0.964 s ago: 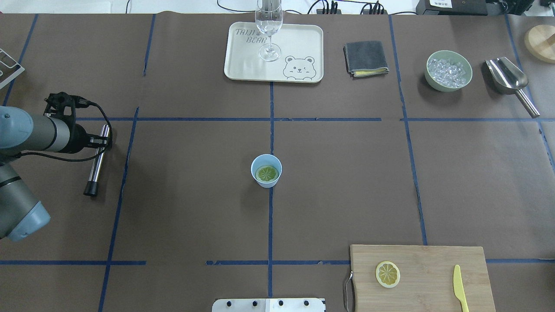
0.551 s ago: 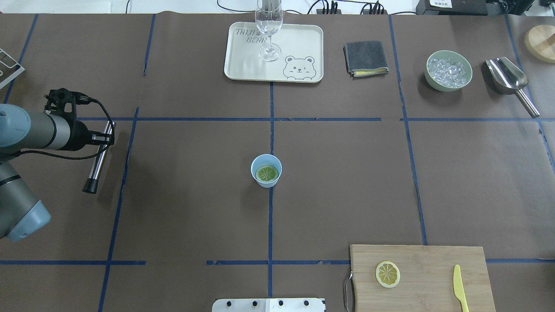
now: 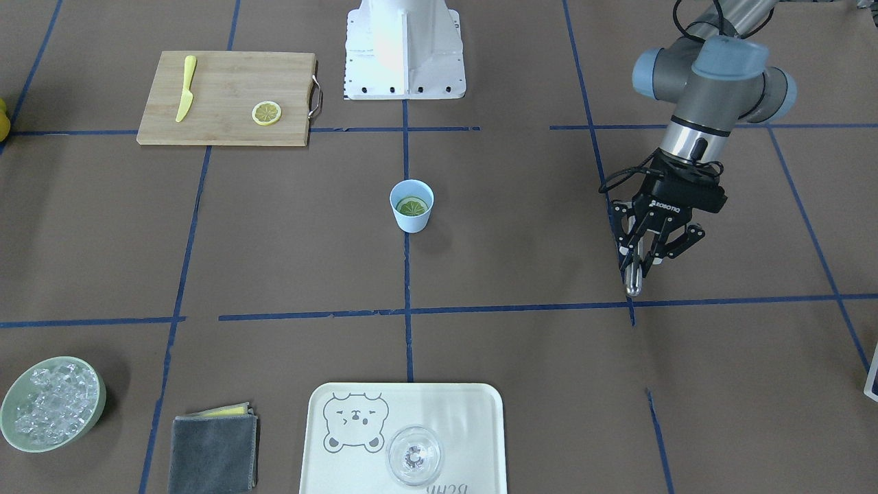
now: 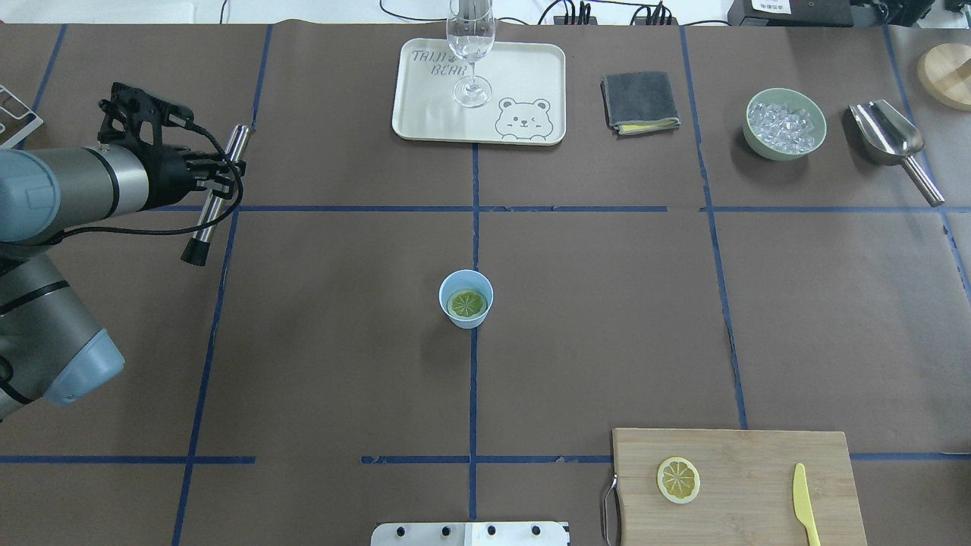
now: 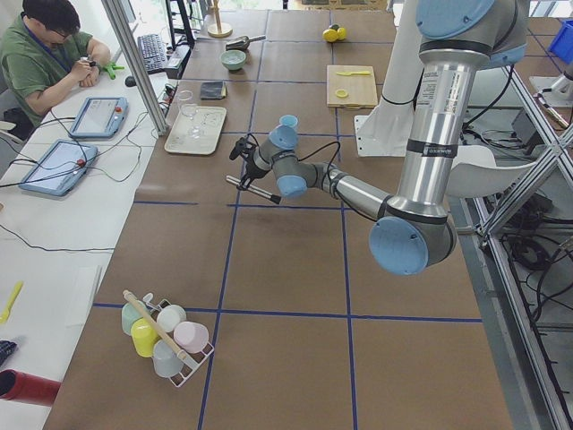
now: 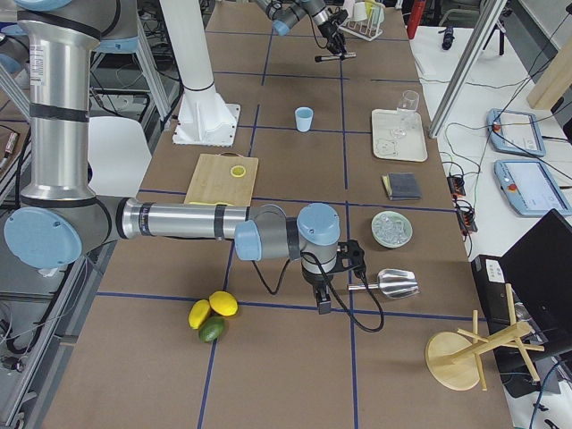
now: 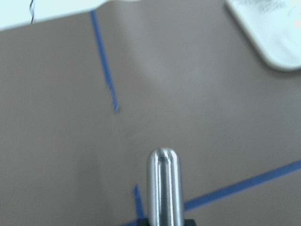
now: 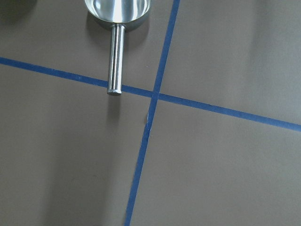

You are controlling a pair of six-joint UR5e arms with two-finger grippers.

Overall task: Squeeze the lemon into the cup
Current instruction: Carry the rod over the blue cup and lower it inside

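Lemon slice (image 4: 466,304) lies flat inside the blue cup (image 4: 470,323) in the middle of the table.
Close to the robot, a wooden board (image 4: 758,455) holds a second slice (image 4: 678,479) and a yellow knife (image 4: 804,493). Farther out, the left gripper (image 4: 218,176) has its fingers closed tight on a metal rod (image 4: 201,239), well apart from the cup. The right gripper (image 6: 323,302) hangs near the scoop (image 6: 398,284); its fingers are wide open. At the far edge are a tray (image 4: 425,114) with a glass (image 4: 471,45), a gray cloth (image 4: 639,98) and a green bowl (image 4: 758,140) of ice.
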